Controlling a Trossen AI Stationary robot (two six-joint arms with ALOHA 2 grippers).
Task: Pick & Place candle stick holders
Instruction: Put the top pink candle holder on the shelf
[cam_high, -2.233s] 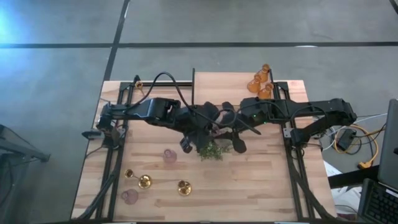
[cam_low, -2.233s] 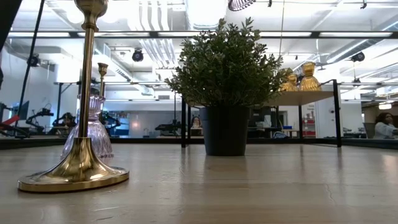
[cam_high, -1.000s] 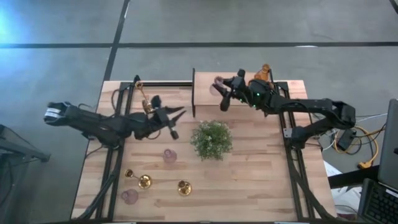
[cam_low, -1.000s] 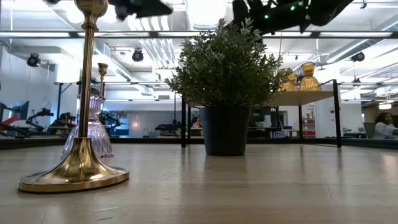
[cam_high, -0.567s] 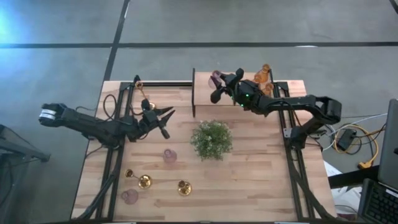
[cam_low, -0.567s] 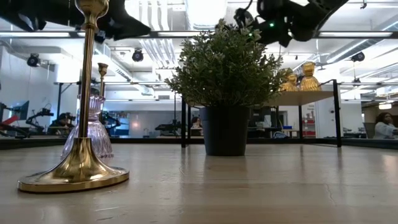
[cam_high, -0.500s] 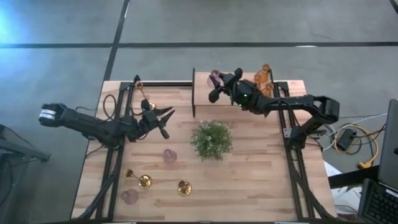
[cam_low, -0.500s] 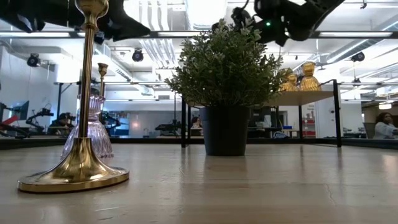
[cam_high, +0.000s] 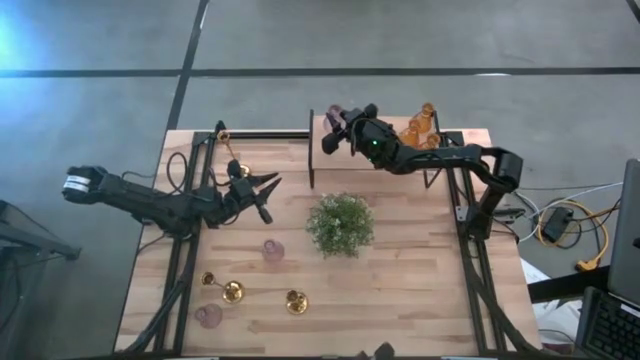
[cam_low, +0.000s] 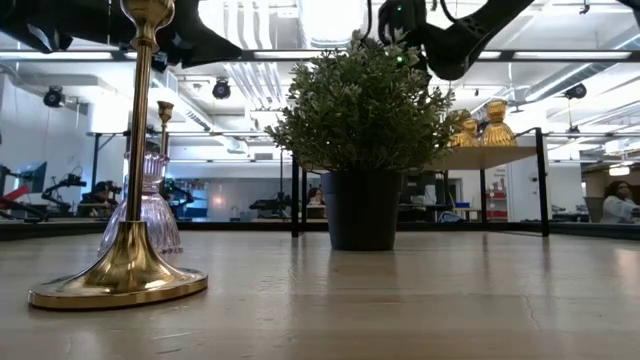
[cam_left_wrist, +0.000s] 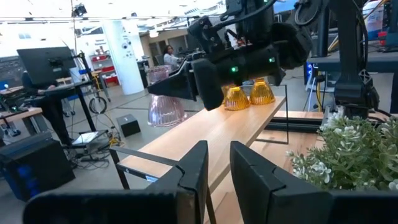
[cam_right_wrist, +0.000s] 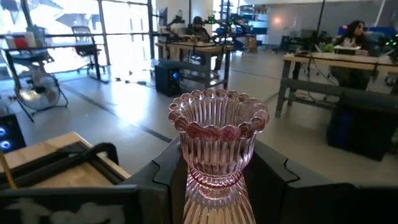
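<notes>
Wooden desk seen from above: three brass holders, two pink glass holders standing on it, amber holders on the raised shelf, one plant. From desk level, a brass holder stands upright. Left tool is narrow, empty, near the back left. Right tool holds a third pink holder over the shelf, its mouth pointing up.

Brass holder beside potted plant
</notes>
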